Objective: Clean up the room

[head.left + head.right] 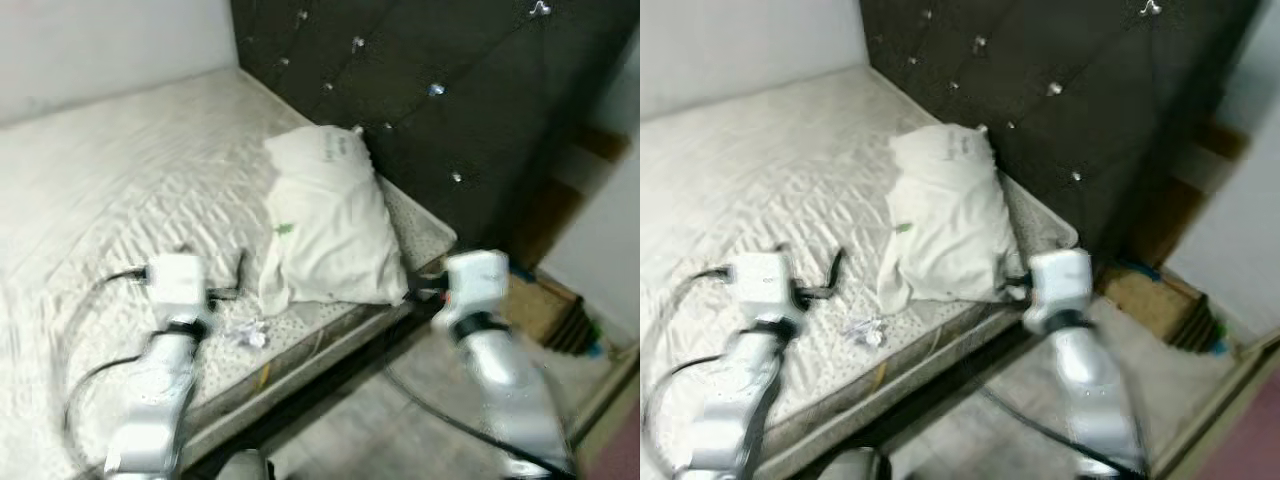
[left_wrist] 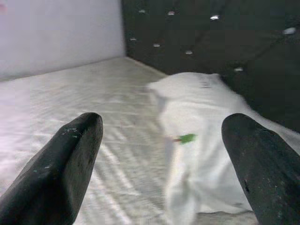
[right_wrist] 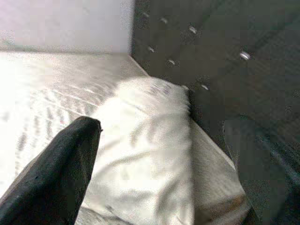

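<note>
A white pillow (image 1: pixel 330 220) lies on the bare white mattress (image 1: pixel 110 170), against the dark tufted headboard (image 1: pixel 450 90) near the bed's right edge. A small crumpled piece of white paper (image 1: pixel 247 333) sits on the mattress close to the front edge. My left gripper (image 1: pixel 232 280) hovers over the mattress just left of the pillow's lower corner, open, with nothing between its fingers (image 2: pixel 70 154). My right gripper (image 1: pixel 425 291) is at the bed's edge by the pillow's lower right corner, also open and holding nothing; the right wrist view looks along the pillow (image 3: pixel 140 154).
A brown cardboard box (image 1: pixel 535 305) and a dark slatted object (image 1: pixel 575 325) stand on the floor to the right of the bed. Grey floor (image 1: pixel 400 420) runs along the bed's side. A white wall (image 1: pixel 100 40) backs the bed. The frames are blurred.
</note>
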Tool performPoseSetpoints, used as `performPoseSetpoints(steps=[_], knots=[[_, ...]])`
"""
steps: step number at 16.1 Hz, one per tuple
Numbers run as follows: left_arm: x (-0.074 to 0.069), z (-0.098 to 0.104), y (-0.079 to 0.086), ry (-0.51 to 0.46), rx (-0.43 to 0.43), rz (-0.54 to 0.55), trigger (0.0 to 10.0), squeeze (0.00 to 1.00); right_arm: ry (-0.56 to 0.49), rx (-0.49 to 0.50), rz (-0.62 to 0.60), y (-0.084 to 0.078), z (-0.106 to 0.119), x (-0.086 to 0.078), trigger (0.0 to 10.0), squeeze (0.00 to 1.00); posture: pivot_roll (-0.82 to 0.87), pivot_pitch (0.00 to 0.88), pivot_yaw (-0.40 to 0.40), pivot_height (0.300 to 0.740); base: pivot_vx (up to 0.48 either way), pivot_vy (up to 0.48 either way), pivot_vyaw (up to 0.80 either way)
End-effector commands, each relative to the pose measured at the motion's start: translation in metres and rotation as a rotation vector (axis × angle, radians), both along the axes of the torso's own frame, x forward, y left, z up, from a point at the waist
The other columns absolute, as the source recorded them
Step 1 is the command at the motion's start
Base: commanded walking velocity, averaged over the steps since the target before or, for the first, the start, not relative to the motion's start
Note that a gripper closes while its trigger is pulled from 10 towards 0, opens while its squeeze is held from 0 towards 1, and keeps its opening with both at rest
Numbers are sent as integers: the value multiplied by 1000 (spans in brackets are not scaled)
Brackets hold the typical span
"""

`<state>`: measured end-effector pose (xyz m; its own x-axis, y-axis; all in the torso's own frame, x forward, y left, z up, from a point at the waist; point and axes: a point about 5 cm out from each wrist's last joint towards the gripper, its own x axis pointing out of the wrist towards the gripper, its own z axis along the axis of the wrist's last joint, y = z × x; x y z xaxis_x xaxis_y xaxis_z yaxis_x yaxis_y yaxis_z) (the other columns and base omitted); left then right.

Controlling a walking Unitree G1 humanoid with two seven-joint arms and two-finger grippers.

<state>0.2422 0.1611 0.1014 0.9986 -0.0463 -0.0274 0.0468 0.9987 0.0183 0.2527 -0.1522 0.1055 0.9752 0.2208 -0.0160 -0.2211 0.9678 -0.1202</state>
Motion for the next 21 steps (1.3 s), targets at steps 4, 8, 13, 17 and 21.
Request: performPoseSetpoints(steps=[4, 8, 13, 17, 21], knots=[[0, 0, -7, 2, -25, -17, 10000, 0, 5, -20, -32, -10, -1, 0, 10000, 0, 20, 0, -23, 740, 0, 0, 800], [1, 1, -7, -3, -7, -15, 10000, 0, 4, -18, -37, -10, -1, 0, 10000, 0, 18, 0, -19, 740, 0, 0, 800], [2, 1, -9, 0, -7, -28, 10000, 0, 4, -20, -37, -10, -1, 0, 10000, 0, 19, 0, -22, 740, 0, 0, 800], [2, 0, -10, 0, -4, -28, 10000, 0, 3, -18, -37, -10, -1, 1, 10000, 0, 19, 0, -21, 740, 0, 0, 800], [3, 0, -9, -1, -1, -36, 10000, 0, 2, 6, -66, -13, 0, 2, 10000, 0, 17, 0, -23, 740, 0, 0, 322]])
